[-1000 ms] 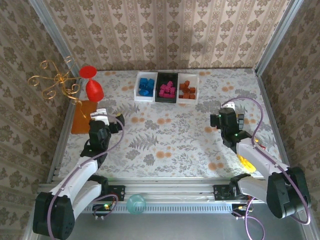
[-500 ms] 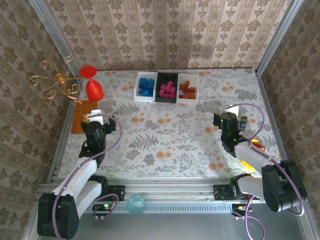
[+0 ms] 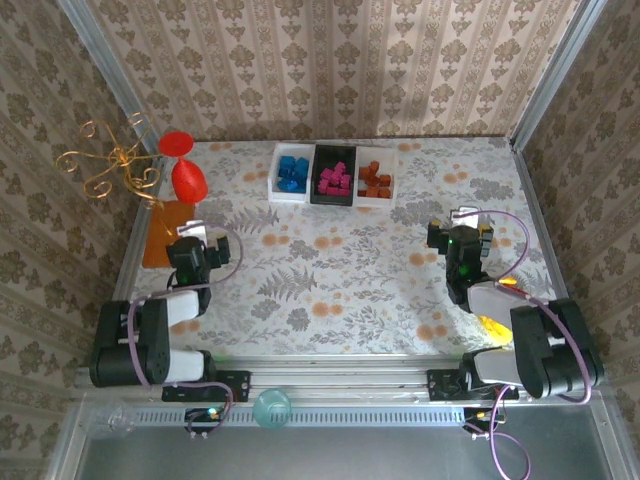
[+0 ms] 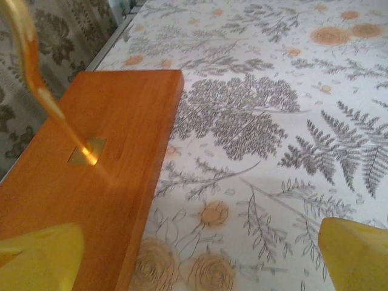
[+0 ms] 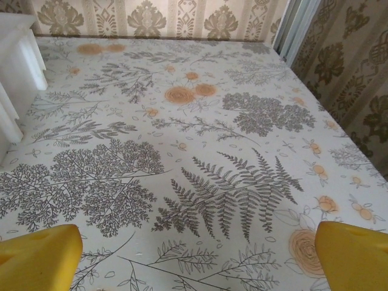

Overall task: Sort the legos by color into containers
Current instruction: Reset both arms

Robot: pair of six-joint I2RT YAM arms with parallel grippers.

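At the upper middle of the top view three containers stand in one row, touching: a white container (image 3: 290, 198) with the blue legos (image 3: 292, 171), a black container (image 3: 316, 176) with the magenta legos (image 3: 333, 180), and a second white container (image 3: 376, 203) with the orange-brown legos (image 3: 375, 180). The left tool (image 3: 196, 232) is at the lower left, just beside the flat orange mat (image 3: 163, 238), well apart from the row. The right tool (image 3: 463, 222) is at the right, also well apart. Both tools are spread wide over the bench (image 3: 350, 270), with nothing between their fingers.

Red goblet (image 3: 186, 172) beside orange mat (image 3: 160, 245)
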